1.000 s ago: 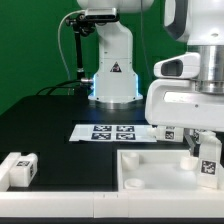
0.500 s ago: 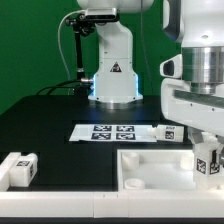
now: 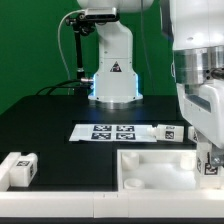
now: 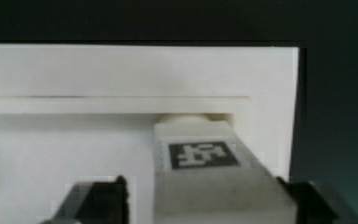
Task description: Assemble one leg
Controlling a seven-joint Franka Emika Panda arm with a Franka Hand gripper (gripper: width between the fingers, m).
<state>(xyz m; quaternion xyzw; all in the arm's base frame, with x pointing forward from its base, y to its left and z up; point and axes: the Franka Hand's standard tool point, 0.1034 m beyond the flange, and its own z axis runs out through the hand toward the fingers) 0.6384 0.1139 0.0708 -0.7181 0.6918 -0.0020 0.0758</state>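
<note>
My gripper (image 3: 208, 153) is at the exterior view's right edge, over the right side of the large white panel (image 3: 150, 172). It is shut on a leg (image 3: 211, 166), a small white block with a black-and-white tag, held upright just above or on the panel; I cannot tell if they touch. In the wrist view the leg (image 4: 204, 160) runs between the two dark fingers (image 4: 105, 203), with the panel's (image 4: 105, 120) raised rim behind it. A second leg (image 3: 20, 168) lies at the exterior view's front left.
The marker board (image 3: 120, 132) lies flat behind the panel. The robot base (image 3: 112, 70) stands at the back centre with a cable on its left. Black table (image 3: 50, 125) lies around them.
The arm and gripper have turned in place, carrying the leg with them. The panel and the second leg have not moved.
</note>
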